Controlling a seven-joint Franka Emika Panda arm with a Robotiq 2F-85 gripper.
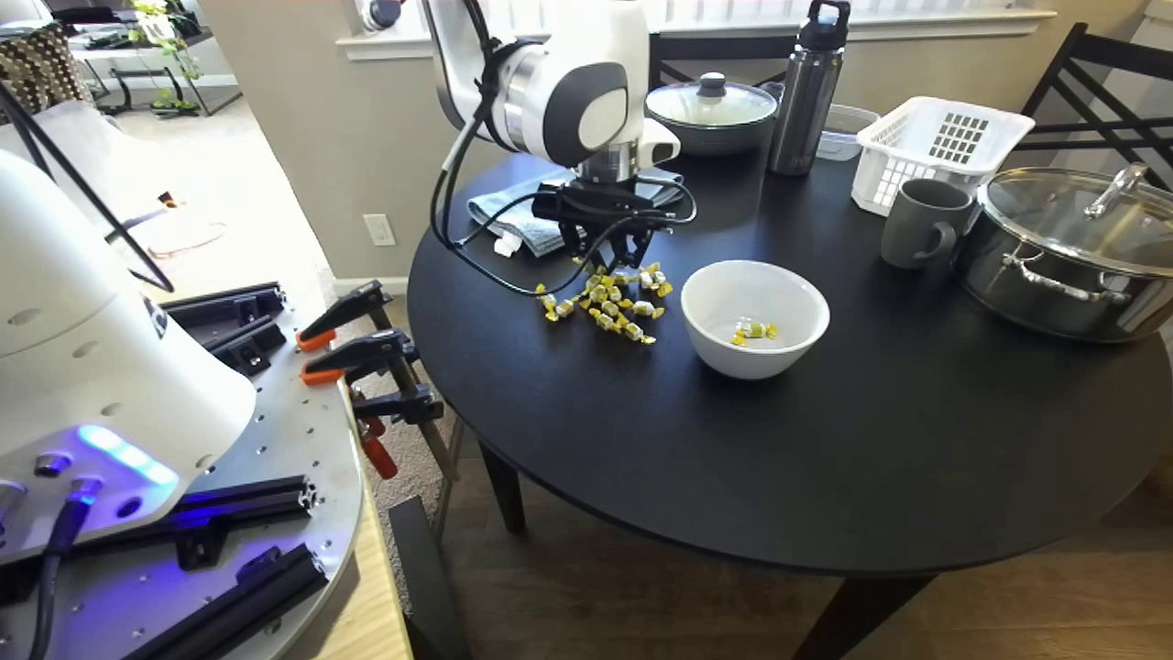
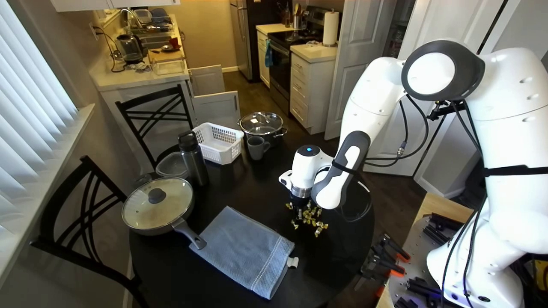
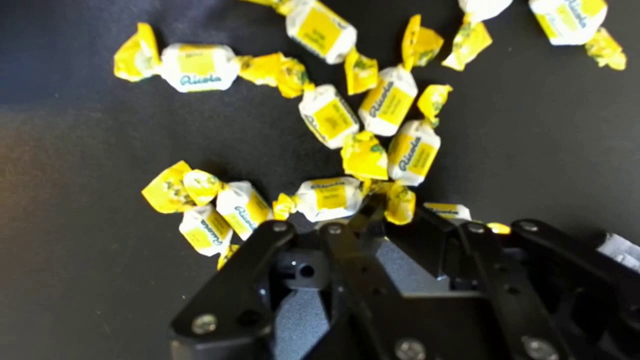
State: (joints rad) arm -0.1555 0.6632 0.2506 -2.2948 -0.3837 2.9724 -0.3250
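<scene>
Gripper (image 3: pixel 395 220): fingers narrowly parted; cannot tell whether anything is pinched.
Ricola candies (image 3: pixel 330 117): scattered on the black table (image 1: pixel 916 440), closest ones right at the fingertips.
White bowl (image 1: pixel 751 362): beside them, with more inside.

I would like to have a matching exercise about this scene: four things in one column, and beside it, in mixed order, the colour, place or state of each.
Column 1
1. tool
2. bowl
3. mug
4. cloth

Column 2
A. grey, standing upright near the large shiny pot
B. blue-grey, lying flat
C. white, with wrapped candy inside
D. black, down at the loose candies

Right pairs: 1-D, 2-C, 3-A, 4-B
</scene>
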